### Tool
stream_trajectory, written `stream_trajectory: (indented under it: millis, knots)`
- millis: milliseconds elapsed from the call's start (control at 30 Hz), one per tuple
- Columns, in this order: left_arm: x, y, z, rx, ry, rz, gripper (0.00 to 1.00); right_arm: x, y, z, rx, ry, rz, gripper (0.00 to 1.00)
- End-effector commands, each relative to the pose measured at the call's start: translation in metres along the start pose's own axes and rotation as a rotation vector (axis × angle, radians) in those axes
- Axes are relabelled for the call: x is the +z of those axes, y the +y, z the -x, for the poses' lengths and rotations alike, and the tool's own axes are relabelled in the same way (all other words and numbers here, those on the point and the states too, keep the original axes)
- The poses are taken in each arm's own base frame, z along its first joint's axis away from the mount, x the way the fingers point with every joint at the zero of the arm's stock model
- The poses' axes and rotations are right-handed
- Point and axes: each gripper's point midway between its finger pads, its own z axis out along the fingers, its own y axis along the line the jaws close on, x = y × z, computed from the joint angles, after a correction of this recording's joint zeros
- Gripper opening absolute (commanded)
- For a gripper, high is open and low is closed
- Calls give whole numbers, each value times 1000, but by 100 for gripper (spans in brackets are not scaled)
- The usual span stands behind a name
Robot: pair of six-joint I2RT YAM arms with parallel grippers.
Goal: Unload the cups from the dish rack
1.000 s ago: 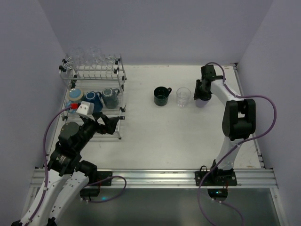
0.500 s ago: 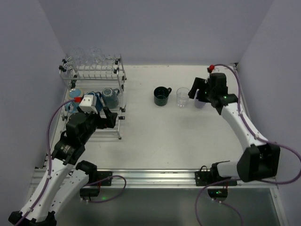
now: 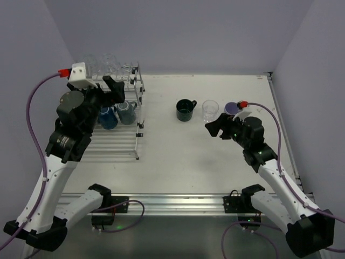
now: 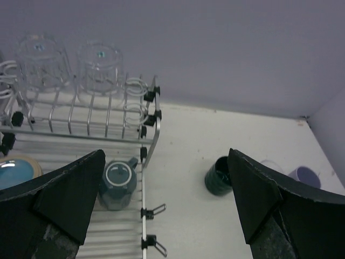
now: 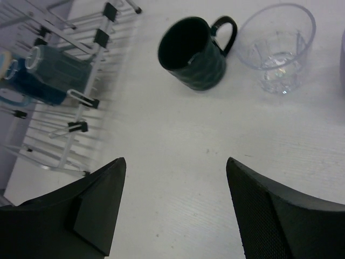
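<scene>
The dish rack [image 3: 116, 145] stands at the far left. Its lower tier holds a blue mug [image 3: 108, 117] and a grey mug [image 3: 127, 112]. Clear tumblers [image 3: 108, 63] stand upside down on its upper tier. My left gripper [image 3: 116, 89] hovers open and empty above the rack; in its wrist view [image 4: 166, 154] the grey mug [image 4: 118, 183] lies just right of the left finger. A dark green mug [image 3: 185, 110], a clear tumbler [image 3: 210, 110] and a lavender cup [image 3: 232, 108] stand on the table. My right gripper [image 3: 215, 128] is open and empty, just near of them, over bare table [image 5: 176, 162].
A light blue cup with an orange rim [image 4: 16, 171] sits at the rack's left end. Black clips [image 4: 153, 210] stick out of the rack's right edge. Walls close the table on the left, back and right.
My left arm rose from the rack's front and now hangs high over the rack. My right gripper left the lavender cup and drew back toward the near side, turning to face left.
</scene>
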Motion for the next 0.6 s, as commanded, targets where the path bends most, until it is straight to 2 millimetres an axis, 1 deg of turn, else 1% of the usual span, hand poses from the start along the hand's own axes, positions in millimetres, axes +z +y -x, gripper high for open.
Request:
stream_trajectory:
  millis: [0,33,67,100,133,167,200,233,267,300,333,367,400,433,467,500,533,567]
  knots:
    - [28,8,28,31,-34,112,100,-15,38,31,-9,-126,172,77]
    - [29,3,41,30,-41,108,100,-17,41,30,-9,-124,192,77]
    - [36,2,43,37,-34,113,100,-19,45,24,-9,-104,218,77]
    - [52,4,36,56,-7,143,100,-20,47,22,-3,-101,233,77]
    - [55,3,51,58,-29,157,100,-20,48,21,-5,-103,247,77]
    - [62,6,52,67,-23,183,100,-21,50,19,-5,-105,261,77]
    - [74,15,57,80,-21,244,100,-22,50,19,-5,-103,265,77]
    - [79,18,61,80,-27,260,100,-22,51,17,-5,-99,269,77]
    - [85,20,61,82,-27,269,100,-22,51,17,-7,-98,271,77]
    - [96,26,63,73,-24,287,100,-22,53,16,-8,-92,281,77]
    - [101,30,65,67,-24,296,100,-22,53,15,-7,-82,285,77]
    - [107,33,64,66,-19,306,100,-22,55,15,-8,-83,294,77]
    - [119,39,57,70,0,323,100,-21,56,14,-1,-75,305,77]
    - [123,44,64,65,-11,334,100,-21,56,12,0,-72,310,77]
    - [133,47,57,77,9,338,100,-21,57,12,1,-71,314,77]
    - [137,49,62,80,0,341,100,-19,57,11,4,-66,316,77]
    - [140,51,61,85,3,345,100,-19,58,10,6,-60,322,77]
    - [148,53,55,93,18,349,100,-19,59,9,4,-57,329,77]
